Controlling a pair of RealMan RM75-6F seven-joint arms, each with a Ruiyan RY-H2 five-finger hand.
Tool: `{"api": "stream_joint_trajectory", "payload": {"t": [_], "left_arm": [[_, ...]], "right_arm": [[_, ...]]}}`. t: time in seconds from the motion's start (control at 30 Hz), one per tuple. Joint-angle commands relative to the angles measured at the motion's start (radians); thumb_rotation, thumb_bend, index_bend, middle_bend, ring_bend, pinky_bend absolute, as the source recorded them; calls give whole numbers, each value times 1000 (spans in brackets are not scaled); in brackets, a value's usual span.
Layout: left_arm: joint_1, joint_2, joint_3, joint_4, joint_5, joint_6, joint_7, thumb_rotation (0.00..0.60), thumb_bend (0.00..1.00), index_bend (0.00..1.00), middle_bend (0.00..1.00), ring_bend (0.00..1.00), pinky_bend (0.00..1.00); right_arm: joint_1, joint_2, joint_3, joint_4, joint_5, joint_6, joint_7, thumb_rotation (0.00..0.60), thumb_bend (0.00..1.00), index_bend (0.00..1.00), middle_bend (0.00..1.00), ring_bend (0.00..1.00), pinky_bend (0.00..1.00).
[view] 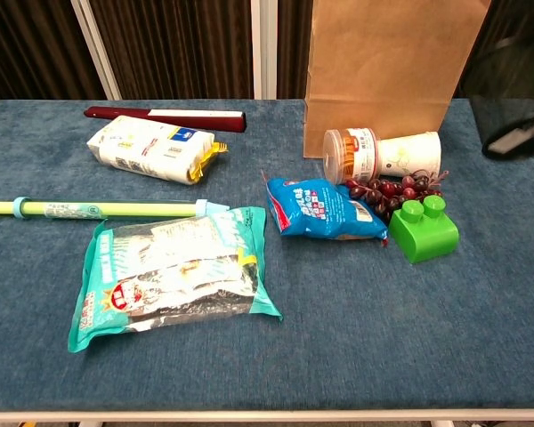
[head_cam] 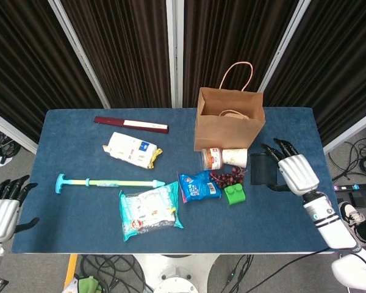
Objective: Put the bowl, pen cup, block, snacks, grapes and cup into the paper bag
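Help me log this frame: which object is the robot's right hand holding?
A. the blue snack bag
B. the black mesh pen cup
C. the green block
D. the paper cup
B: the right hand grips the black mesh pen cup, raised off the table beside the paper bag.

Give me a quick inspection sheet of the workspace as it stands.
Surface: blue table, flat.
Job's things: paper bag upright, open; pen cup lifted off the table; green block, grapes, white cup on its side, blue snack pack on the table.
Clutter: large snack bag, yellow-ended pack, teal stick, dark red strip.
Hands: right robot hand holds the pen cup; left robot hand idle, off the table.
Cables: on the floor, right.
Surroundings: dark curtains.
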Motion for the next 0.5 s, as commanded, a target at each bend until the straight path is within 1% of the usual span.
{"api": "stream_joint_trajectory", "payload": {"t": [0.03,0.1,0.13,0.23,0.3,0.43,0.5], "left_arm": [[2,2,2,-1,1,2,1,600,4,267,198,152,112],[3,3,2,-2,2,4,0,600,4,267,198,152,112],[2,4,1,-4,2,4,2,600,4,267,198,152,112],[2,5,2,-9,-1,0,6,600,4,267,198,152,112],[1,7,2,-12,-1,-1,8,600,4,267,199,152,112],[2,7,1,-16,-4,-1,11,600,4,267,198,152,112],[4,6,3,-15,-6,0,10,600,4,267,198,152,112]], "right_arm": [[-30,80,35,-88,-65,106,29,600,0,85,282,0,108],[-34,106,61,-114,-63,140,27,600,0,91,282,0,109],[-34,121,82,-128,-52,157,29,600,0,94,282,0,109],[-17,153,139,-149,-2,162,41,600,0,101,282,0,108],[3,169,173,-149,43,137,43,600,0,104,282,0,109],[72,186,243,-119,176,30,29,600,0,105,280,0,109],[104,181,265,-93,228,-18,19,600,0,105,278,0,109]]}}
